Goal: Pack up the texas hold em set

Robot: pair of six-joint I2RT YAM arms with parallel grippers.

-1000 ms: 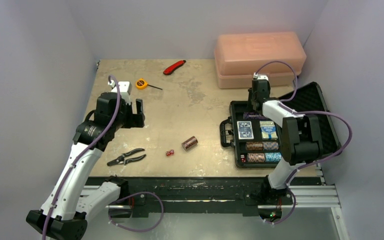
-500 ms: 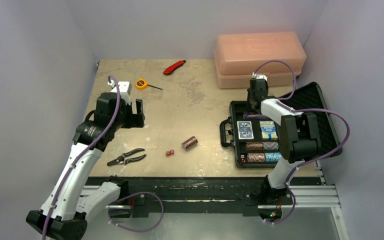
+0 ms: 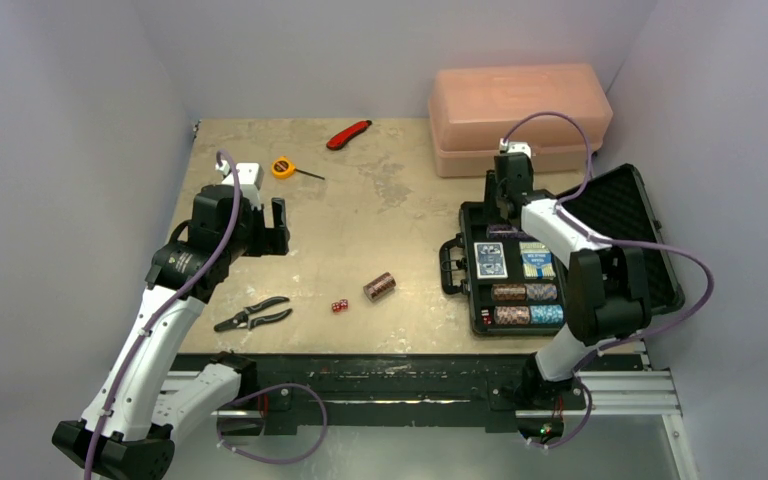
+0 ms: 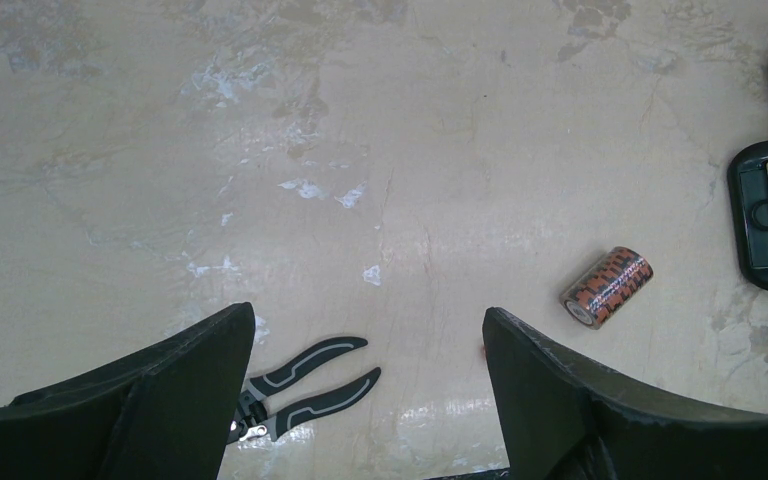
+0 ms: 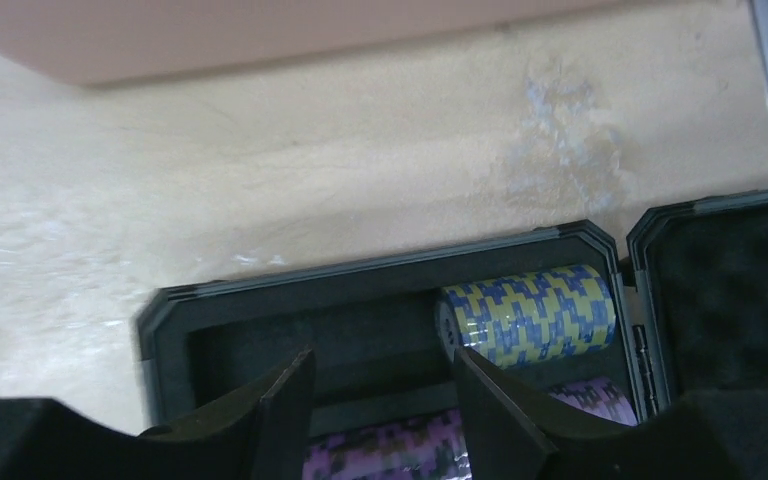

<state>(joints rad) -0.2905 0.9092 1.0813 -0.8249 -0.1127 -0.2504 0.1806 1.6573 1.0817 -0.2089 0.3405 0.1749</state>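
Right tool at the poker set, left over the worktop, both parted, nothing gripped.

The right tool is held partly open above the far row of the black case, and nothing is gripped between its fingers. A yellow-and-blue chip roll is seen in that row, just beside one finger, and a purple chip roll is seen in the next row. The foam-lined lid is laid open to the right. Blue card decks and more chip rolls are packed in the nearer part of the case. The left tool is held wide open and empty over the worktop, well apart from the case. A loose chip roll, red dice and pliers are seen on the worktop. The loose roll is found near the case handle.
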